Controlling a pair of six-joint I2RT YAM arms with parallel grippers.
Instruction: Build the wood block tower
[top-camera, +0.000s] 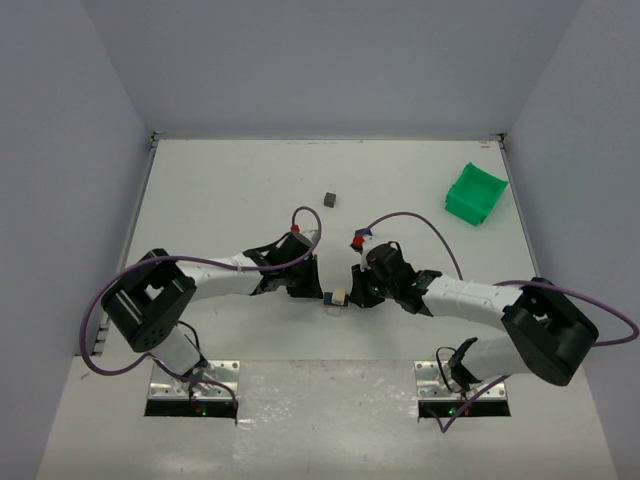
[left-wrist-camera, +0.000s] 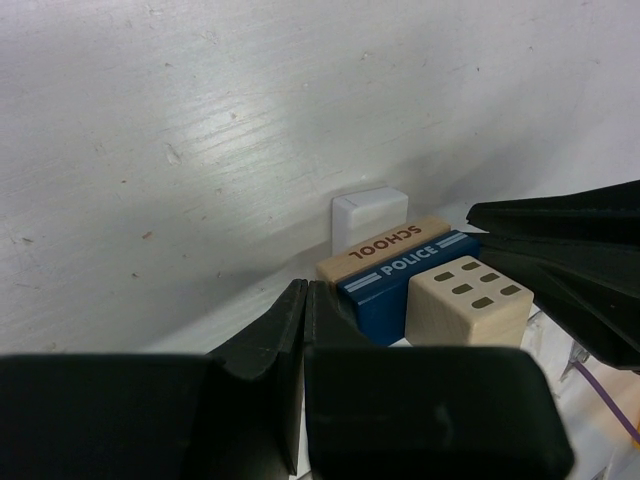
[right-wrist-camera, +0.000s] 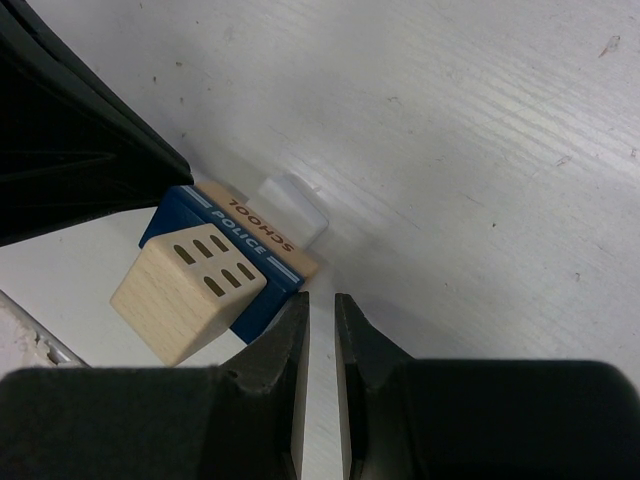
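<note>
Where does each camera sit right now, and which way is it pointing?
Top external: high behind the robot, looking down on the table; left arm, right arm and their bases show.
Left wrist: on the left gripper, facing the block cluster; its own fingers show at bottom.
Right wrist: on the right gripper, facing the same cluster from the opposite side; own fingers at bottom.
Shared: both wrist views show the POLICE block.
</note>
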